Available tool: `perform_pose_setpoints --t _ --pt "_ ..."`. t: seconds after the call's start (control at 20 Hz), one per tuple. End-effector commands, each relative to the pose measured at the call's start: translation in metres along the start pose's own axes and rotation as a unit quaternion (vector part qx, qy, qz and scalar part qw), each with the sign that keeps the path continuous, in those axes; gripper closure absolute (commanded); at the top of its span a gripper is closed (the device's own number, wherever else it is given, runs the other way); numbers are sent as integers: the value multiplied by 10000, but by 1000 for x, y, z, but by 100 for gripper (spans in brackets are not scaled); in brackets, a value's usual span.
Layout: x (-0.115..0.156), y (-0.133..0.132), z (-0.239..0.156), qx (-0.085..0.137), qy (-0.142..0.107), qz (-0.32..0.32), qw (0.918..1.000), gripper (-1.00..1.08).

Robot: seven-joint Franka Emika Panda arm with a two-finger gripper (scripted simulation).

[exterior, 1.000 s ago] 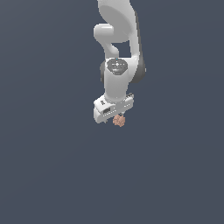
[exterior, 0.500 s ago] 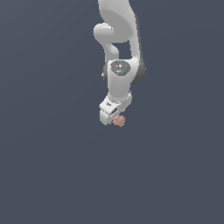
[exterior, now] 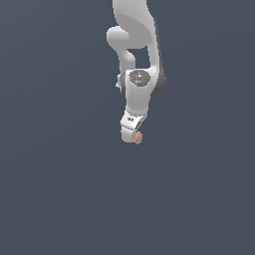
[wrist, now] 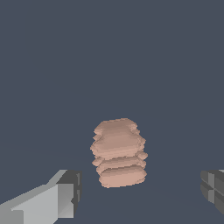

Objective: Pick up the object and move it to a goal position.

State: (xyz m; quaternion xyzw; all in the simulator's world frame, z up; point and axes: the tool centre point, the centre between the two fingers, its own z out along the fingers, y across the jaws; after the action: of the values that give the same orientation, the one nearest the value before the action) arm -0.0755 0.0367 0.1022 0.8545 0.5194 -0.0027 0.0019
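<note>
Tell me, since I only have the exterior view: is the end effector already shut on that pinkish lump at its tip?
Observer: No. In the wrist view the end effector is open. Both fingers stand clear of the pinkish-brown lump.
Operator: Is the lump at least lined up between them?
Observer: It shows in the gap between the fingers, nearer one finger than the other.
Operator: What does its surface look like? It's only a speck here.
Observer: It is ridged, like rounded layers stacked on one another.

Ext cam far; wrist cam close-up
</note>
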Motion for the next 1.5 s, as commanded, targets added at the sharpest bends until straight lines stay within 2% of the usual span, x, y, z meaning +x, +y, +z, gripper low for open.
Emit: perform_pose_setpoints --t 0.0,0.35,0.75,1.45 --pt "1 -4 2 -1 12 -253 9997 -92" --pt "1 -11 6 0 30 -650 9979 -92" --pt "1 -12 9 0 31 -687 9976 -92" --pt "2 -13 56 1 33 -712 9975 -92"
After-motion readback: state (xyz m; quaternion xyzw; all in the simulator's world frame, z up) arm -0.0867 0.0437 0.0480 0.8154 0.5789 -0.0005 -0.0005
